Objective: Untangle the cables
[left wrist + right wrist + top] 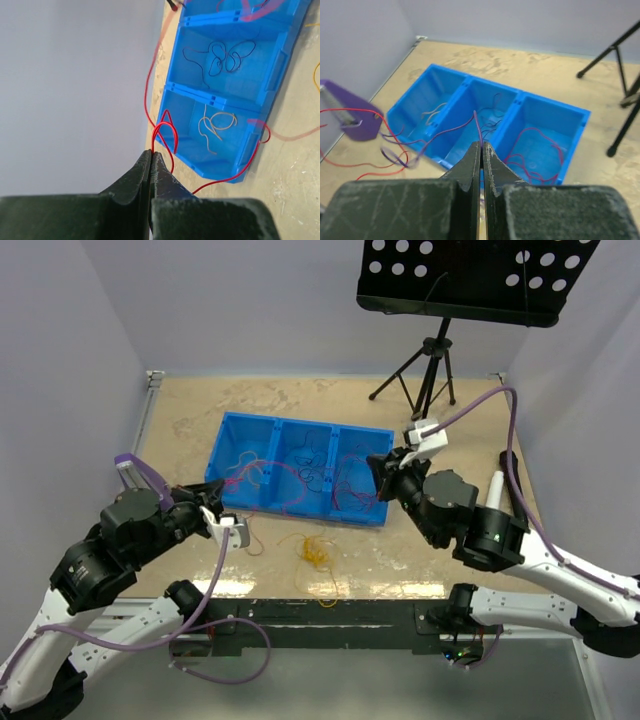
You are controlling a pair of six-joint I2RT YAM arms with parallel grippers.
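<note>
Two cables (262, 476) lengthwise over the blue bin (222, 445): red wire (164, 124), purple wire (478, 127)

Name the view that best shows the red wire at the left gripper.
Left wrist: the red wire loops sharply at the shut left gripper. Right wrist shows a distant stretch; top external only faint traces.

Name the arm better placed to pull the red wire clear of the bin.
Left, probably: the left fingers are shut on the red wire beside the bin, while the right fingers pinch a purple wire over it.
</note>
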